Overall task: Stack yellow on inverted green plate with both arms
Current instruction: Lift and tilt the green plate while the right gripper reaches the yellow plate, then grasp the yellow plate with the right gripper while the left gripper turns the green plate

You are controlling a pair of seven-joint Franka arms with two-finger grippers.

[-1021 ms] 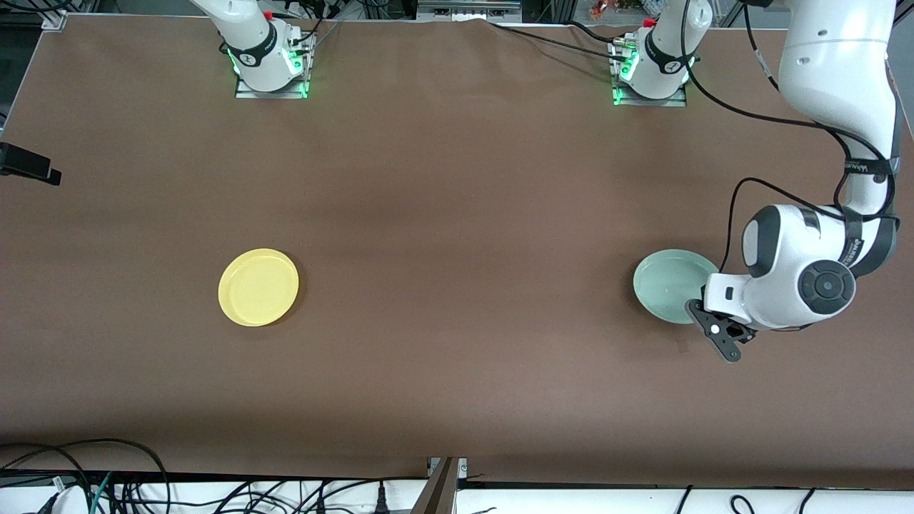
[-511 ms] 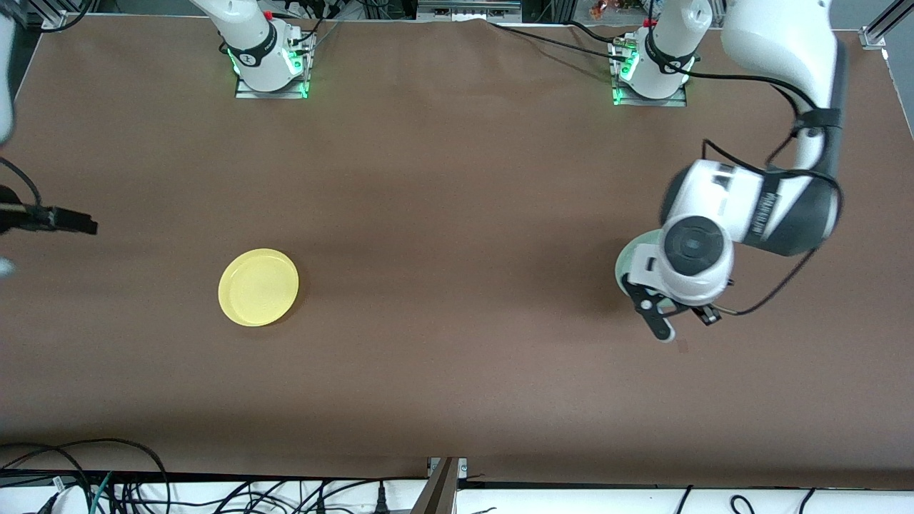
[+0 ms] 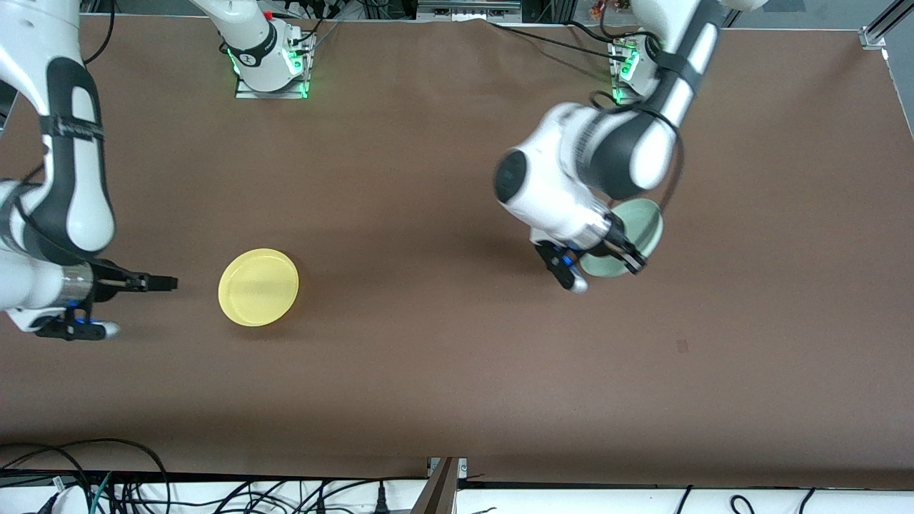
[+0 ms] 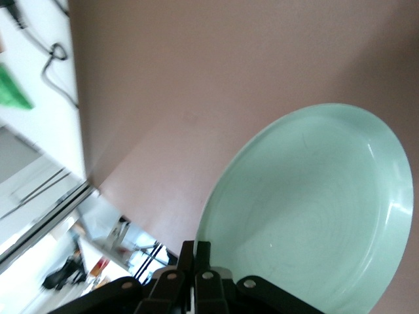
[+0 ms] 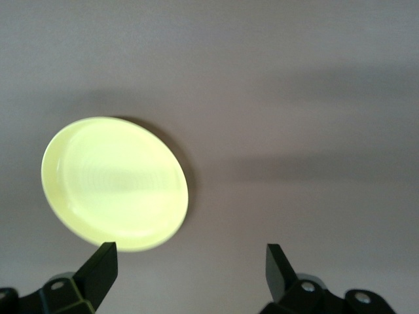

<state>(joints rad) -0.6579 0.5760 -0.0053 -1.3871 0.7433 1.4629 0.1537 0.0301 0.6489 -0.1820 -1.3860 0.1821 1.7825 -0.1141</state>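
The yellow plate [image 3: 258,287] lies rim up on the table toward the right arm's end; it also shows in the right wrist view [image 5: 114,183]. My right gripper [image 3: 146,306] is open and empty, high above the table, to the side of the yellow plate and apart from it, as the right wrist view [image 5: 190,255] shows too. My left gripper [image 3: 628,258] is shut on the rim of the pale green plate [image 3: 640,223] and holds it tilted above the table. In the left wrist view the fingers [image 4: 203,252] pinch the green plate's [image 4: 314,216] edge.
The brown table [image 3: 443,357] carries no other objects. The two arm bases [image 3: 270,64] stand at the edge farthest from the front camera. Cables hang below the table's front edge [image 3: 107,478].
My left gripper has lifted the green plate off the table and carried it toward the table's middle. My right arm has swung in from the table's end to beside the yellow plate.
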